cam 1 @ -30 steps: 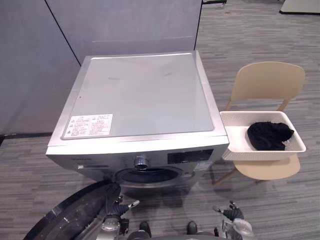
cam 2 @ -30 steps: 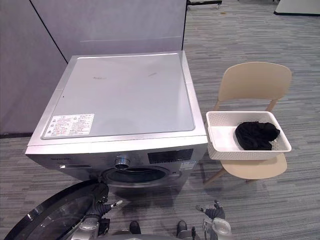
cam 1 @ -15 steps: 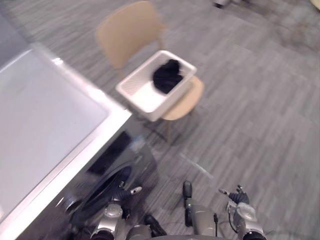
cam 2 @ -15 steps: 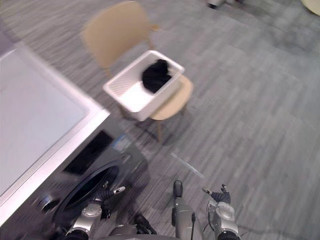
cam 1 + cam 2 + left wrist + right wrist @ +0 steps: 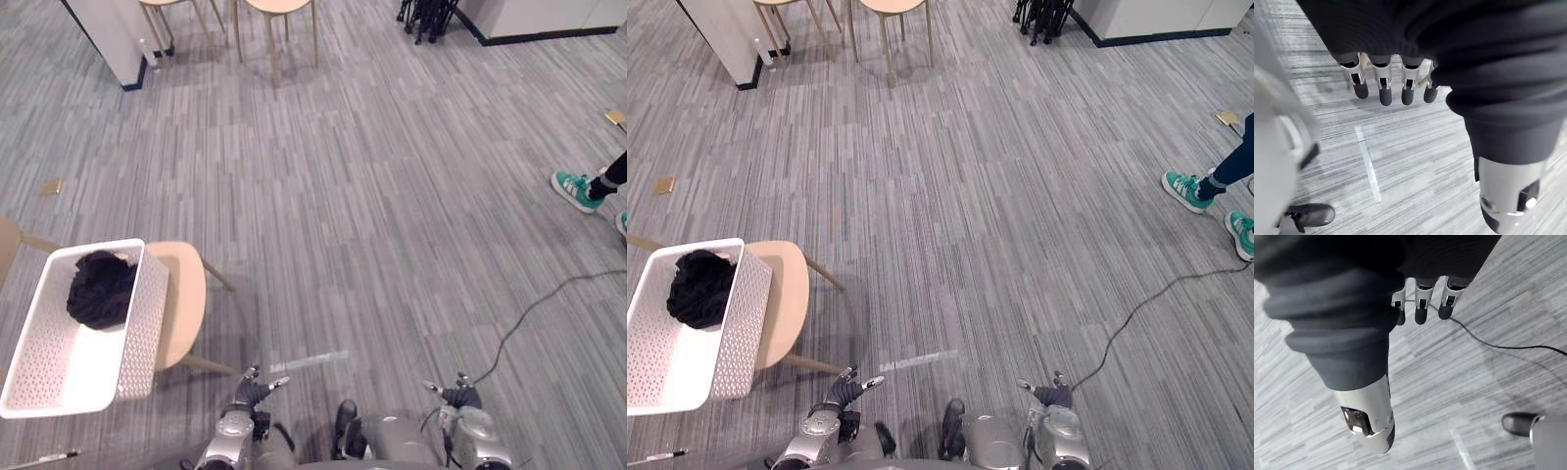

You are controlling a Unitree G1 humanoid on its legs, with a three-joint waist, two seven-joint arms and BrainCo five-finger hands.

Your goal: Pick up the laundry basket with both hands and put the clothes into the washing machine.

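Grey striped carpet floor, beige chair at left, stool far back, white pillar beside it.

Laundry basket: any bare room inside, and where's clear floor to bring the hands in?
Inside the laundry basket, the half nearer the robot is bare; the black clothes crowd the far end. Wide open floor runs from the chair to the person's green shoe. The left hand and right hand hang open above it.
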